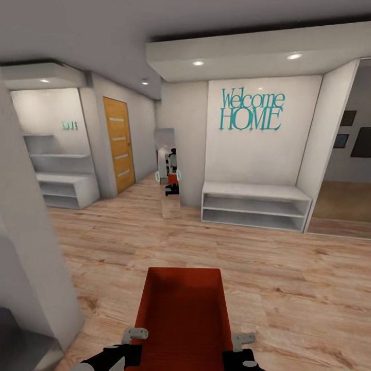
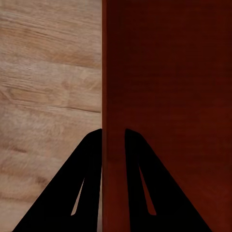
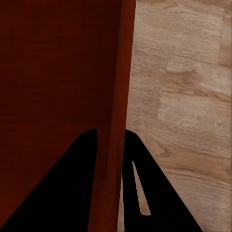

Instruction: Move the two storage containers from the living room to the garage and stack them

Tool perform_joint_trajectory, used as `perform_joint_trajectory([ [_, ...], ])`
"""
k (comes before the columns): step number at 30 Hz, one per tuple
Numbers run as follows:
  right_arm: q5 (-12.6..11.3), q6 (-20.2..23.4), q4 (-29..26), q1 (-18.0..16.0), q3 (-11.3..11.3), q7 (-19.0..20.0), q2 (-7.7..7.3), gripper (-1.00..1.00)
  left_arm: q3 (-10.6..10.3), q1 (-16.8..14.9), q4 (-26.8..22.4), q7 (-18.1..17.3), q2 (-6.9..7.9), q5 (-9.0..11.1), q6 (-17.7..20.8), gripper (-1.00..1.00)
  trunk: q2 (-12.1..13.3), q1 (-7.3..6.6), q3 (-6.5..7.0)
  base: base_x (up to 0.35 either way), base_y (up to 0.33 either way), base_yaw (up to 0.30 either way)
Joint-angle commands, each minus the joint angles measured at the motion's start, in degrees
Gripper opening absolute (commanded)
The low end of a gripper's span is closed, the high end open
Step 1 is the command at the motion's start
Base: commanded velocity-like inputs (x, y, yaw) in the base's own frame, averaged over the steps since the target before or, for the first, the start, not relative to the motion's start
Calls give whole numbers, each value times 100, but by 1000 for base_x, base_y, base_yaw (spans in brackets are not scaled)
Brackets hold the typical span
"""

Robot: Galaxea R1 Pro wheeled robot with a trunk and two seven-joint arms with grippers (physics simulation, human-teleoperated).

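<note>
One orange-red storage container [image 1: 183, 309] hangs level in front of me, over light wood planks in an entry hall. My left gripper [image 1: 135, 335] is shut on its left wall and my right gripper [image 1: 242, 340] on its right wall. The left wrist view has my left gripper [image 2: 113, 131] astride the container's wall [image 2: 169, 96], one finger inside and one outside. In the right wrist view my right gripper [image 3: 110, 131] pinches the opposite wall [image 3: 58, 96] the same way. The garage and its floor are out of view.
Ahead stands a white low bench shelf [image 1: 255, 206] under a "Welcome HOME" wall. A tall mirror [image 1: 170, 175] reflects me. A wooden door [image 1: 118, 144] and white shelves [image 1: 67, 188] are at the left. A wall corner [image 1: 31, 257] is close on my left, and an opening [image 1: 345, 201] is at the right.
</note>
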Motion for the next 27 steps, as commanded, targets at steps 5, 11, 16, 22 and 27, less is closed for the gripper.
perform_joint_trajectory([
  [5,-121,-32,22,-4,83,-27,-70,-100,-22,-6,-12,43,-3,-51,20,-100,-4,4,-7,324,0,0],
  [11,-121,-35,22,-4,83,-27,-70,-100,-22,-6,-11,44,-3,-51,20,-100,-4,4,-7,324,0,0],
  [16,-121,-36,22,-4,83,-27,-70,-100,-23,-7,-12,44,-3,-51,20,-100,-4,4,-7,324,0,1],
  [22,-121,-38,22,-4,83,-27,-74,-100,-21,-6,-12,42,-3,-51,20,-100,-4,4,-7,324,0,111],
  [27,-121,-38,22,-4,83,-27,-78,-100,-24,-6,-10,43,-3,-51,20,-100,-4,4,-7,324,0,221],
])
